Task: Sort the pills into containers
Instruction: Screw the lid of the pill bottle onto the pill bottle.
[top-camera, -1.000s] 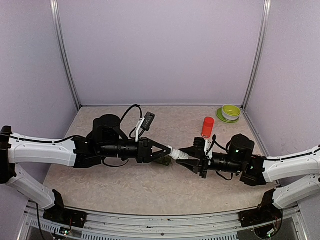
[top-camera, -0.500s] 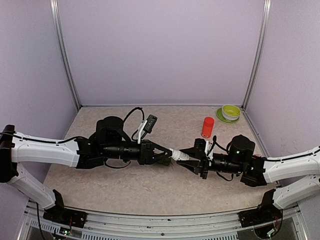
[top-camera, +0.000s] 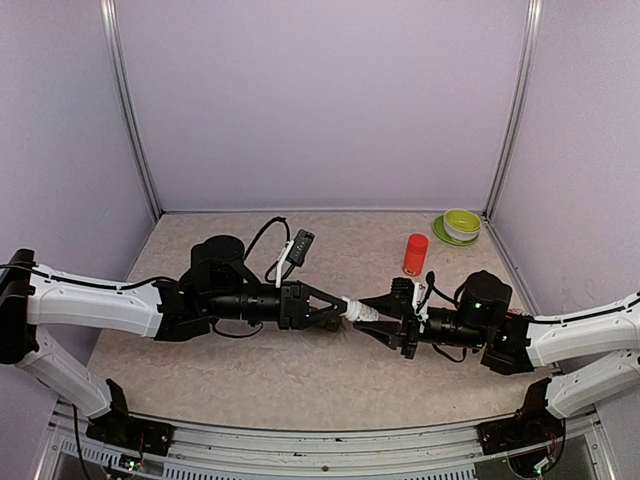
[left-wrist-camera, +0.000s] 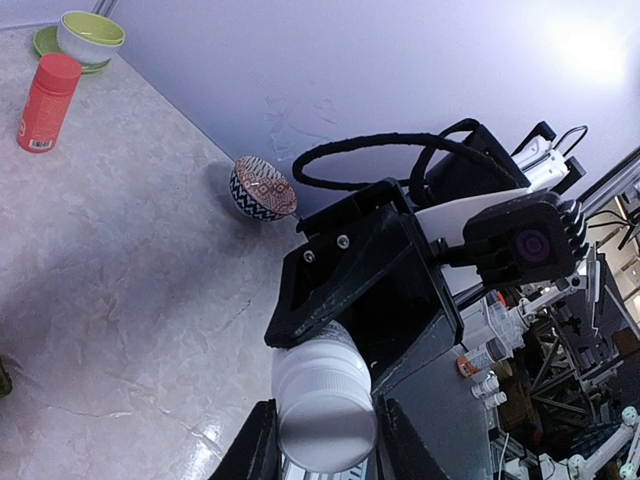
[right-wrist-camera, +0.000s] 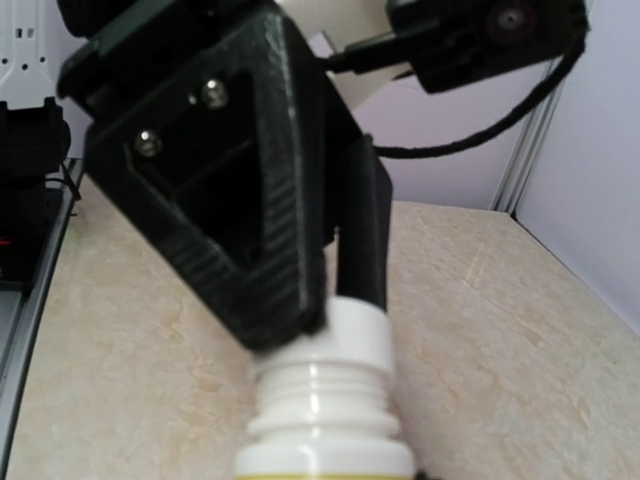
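Left arm (top-camera: 100, 303) has edged rightward and stretches level toward centre. Left gripper (top-camera: 343, 306) is clamped on white cap (right-wrist-camera: 355, 335). Right gripper (top-camera: 367, 311) faces it, clamped on white bottle (right-wrist-camera: 325, 425).

Top view: even, diffuse light falls from above, and soft shadows are cast beneath the arms on the tabletop (top-camera: 300, 375). Left wrist view: glare is seen at upper right, a sheen at lower left, and the white cap (left-wrist-camera: 322, 405) is softened. Right wrist view: the left gripper (right-wrist-camera: 350, 330) and white bottle (right-wrist-camera: 322, 405) are blurred.
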